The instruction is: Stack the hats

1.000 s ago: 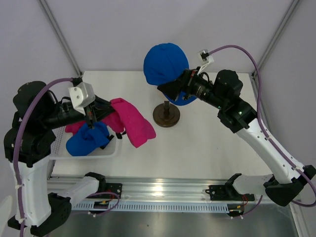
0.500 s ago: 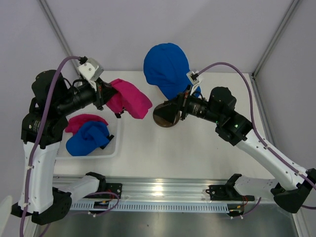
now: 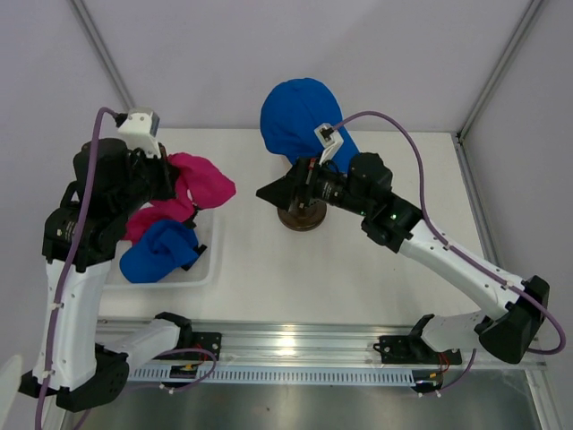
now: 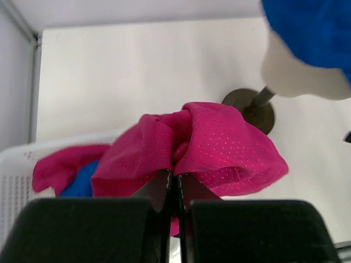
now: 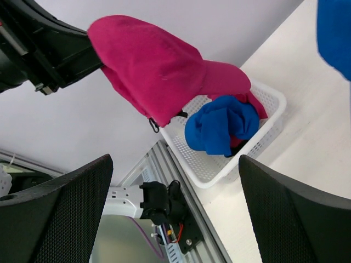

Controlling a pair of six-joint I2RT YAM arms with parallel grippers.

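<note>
One magenta hat (image 4: pixel 219 148) hangs pinched between the closed left fingers (image 4: pixel 156 189).

Robot lab cell: white table (image 3: pixel 269 278), aluminium rail (image 3: pixel 295 345), plain grey walls (image 3: pixel 197 54), metal frame poles (image 3: pixel 109 63).

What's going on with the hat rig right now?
The left gripper is shut on a pink hat, held up above the basket. The basket holds a second pink hat and a second blue hat. The right gripper is open and empty beside the head, which wears a blue hat.
</note>
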